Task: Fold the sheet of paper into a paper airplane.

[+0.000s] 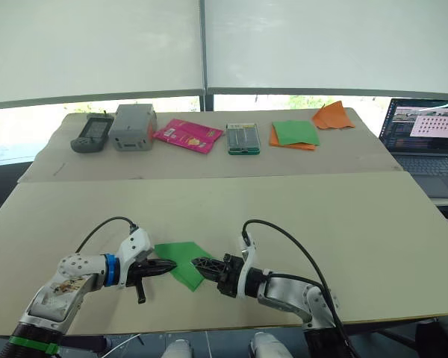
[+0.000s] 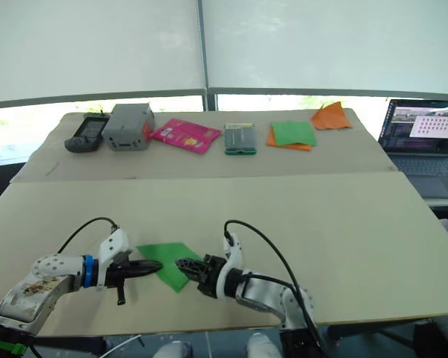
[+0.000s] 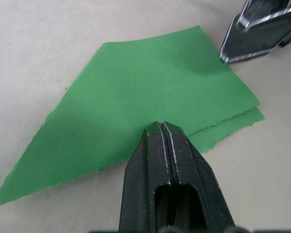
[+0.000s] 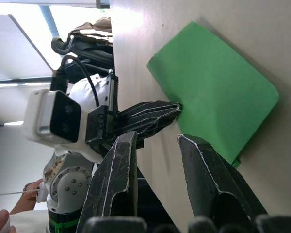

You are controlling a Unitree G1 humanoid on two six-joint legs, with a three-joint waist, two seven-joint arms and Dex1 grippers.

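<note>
The sheet of paper (image 1: 184,262), bright green and already folded over on itself so two layers show at one ragged edge, lies flat on the near tan table (image 1: 299,216), between the two arms and close to the near edge. The left gripper (image 1: 168,265) comes in from the left with its two black fingers closed together, tip resting on the paper's left edge; the likely purpose is to pin the sheet or press a crease flat rather than to lift it. The right gripper (image 1: 198,264) reaches in from the right with its fingers parted by a narrow gap and nothing between them, tips at the paper's right edge, probably placed to catch a flap or steady the far side while the left presses. Judged stage: early to middle folding, as the shape is a tapering folded piece, not yet a narrow wedge. On the far table sit a stack of green and orange sheets (image 1: 294,135), an orange folded paper piece (image 1: 332,117), a pink packet (image 1: 187,135), a grey box (image 1: 133,127) and a handheld controller (image 1: 90,133); an open laptop (image 1: 424,139) stands at far right.
</note>
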